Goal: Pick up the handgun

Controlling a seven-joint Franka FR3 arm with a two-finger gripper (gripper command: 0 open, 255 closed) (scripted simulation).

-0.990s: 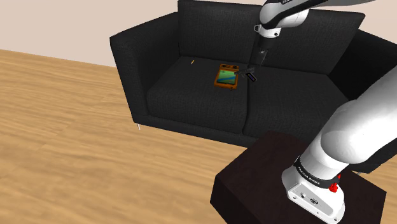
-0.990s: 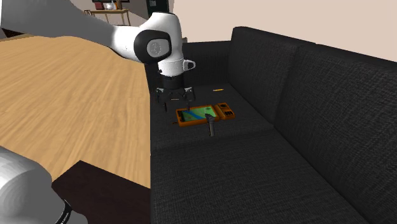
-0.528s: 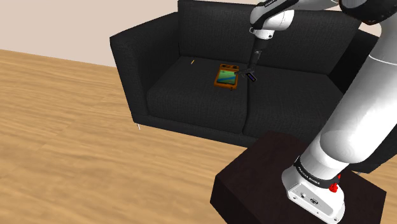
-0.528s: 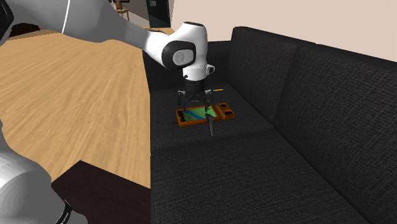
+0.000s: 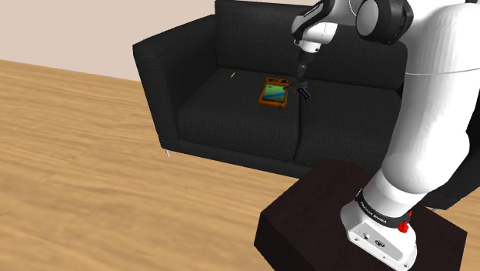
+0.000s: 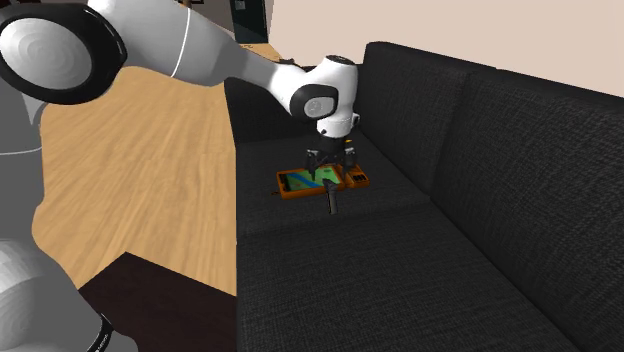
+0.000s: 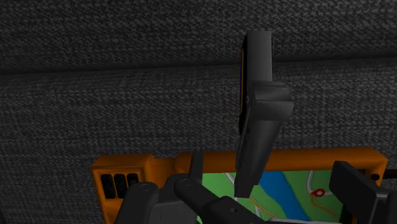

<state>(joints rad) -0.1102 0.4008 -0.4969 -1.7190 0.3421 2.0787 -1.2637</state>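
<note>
The handgun is a dark, nearly black pistol lying on the black sofa seat by the seam between the cushions. One end rests against an orange device with a green and blue map screen. My gripper hovers just above the gun and the device, pointing down. From the second exterior view the gripper hangs over the device, with the gun just in front of it. In the wrist view the gun runs lengthwise away from the open gripper, untouched by the fingers.
The black sofa has a tall backrest close behind the gripper and an armrest at the shoulder view's left. A thin yellow stick lies on the seat near the backrest. Wood floor spreads in front; the dark stand is at lower right.
The arm has shifted a little towards the backrest; the gripper moved from just beside the orange device and the gun to more directly above them. Gun and device have not moved.
</note>
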